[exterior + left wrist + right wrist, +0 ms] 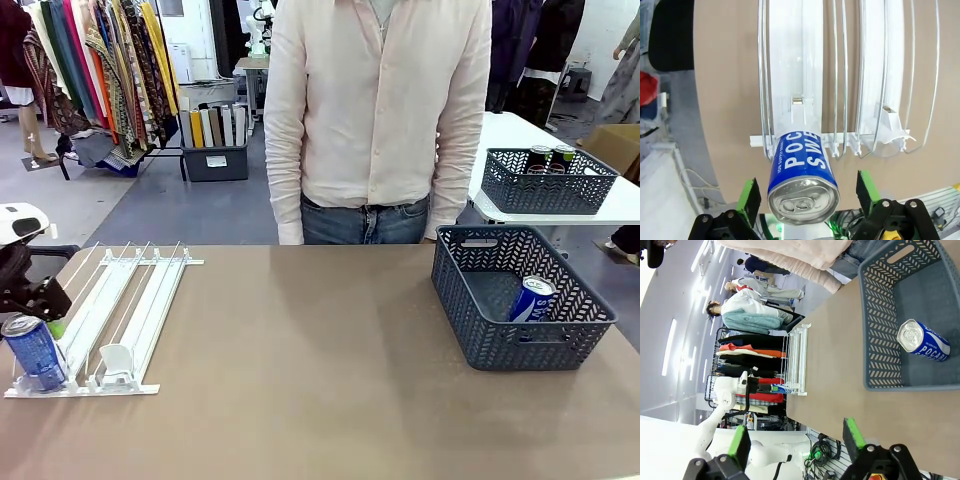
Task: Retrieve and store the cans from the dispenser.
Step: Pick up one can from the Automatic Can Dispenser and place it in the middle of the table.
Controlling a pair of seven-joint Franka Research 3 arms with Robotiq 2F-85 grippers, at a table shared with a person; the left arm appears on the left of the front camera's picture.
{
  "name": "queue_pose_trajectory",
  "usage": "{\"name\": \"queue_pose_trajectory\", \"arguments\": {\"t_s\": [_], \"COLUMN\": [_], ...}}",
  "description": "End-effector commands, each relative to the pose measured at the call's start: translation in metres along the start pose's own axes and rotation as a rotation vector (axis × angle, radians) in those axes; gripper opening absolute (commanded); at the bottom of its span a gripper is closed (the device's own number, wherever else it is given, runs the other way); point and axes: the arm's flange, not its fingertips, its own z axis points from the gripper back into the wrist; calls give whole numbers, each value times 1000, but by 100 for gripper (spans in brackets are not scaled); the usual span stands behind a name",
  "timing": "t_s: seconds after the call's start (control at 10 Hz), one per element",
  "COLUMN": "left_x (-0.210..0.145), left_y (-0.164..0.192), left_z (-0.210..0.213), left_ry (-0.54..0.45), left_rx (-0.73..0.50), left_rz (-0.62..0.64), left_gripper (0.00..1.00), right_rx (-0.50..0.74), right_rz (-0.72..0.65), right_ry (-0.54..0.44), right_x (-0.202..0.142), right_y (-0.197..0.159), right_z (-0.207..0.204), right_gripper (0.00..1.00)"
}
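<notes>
A blue can (800, 175) with white lettering stands at the front lip of the white dispenser (790, 75), in its leftmost lane. My left gripper (806, 197) is open around it, and a gap shows between the can and each of the green pads (749, 200). In the front view this can (35, 352) is at the table's left edge, with the dispenser (120, 310) behind it. A second blue can (533, 300) stands in the dark grey basket (470, 320) on the right. My right gripper (797, 440) is open and holds nothing, off to the side of that basket (880, 355).
A person stands at the far side of the table, hands out of view. Behind on a white table, another grey basket (545, 190) holds dark cans. White pusher blocks (115, 360) sit at the dispenser's front.
</notes>
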Motion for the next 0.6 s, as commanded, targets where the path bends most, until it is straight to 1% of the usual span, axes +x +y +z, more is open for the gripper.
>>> {"name": "queue_pose_trajectory", "arguments": {"t_s": [0.0,0.1,0.5], "left_x": [-7,-7,-8], "left_y": [-1,-2,-3], "left_z": [-5,-5,-6], "left_ry": [1,-5,-13], "left_rx": [13,18,20], "left_rz": [5,4,7], "left_gripper": [40,0,0], "right_rx": [30,30,30], "right_rz": [26,26,26], "right_ry": [-15,-15,-15], "right_x": [3,3,3], "right_y": [1,1,1], "right_z": [-2,-2,-2], "right_gripper": [100,100,100]}}
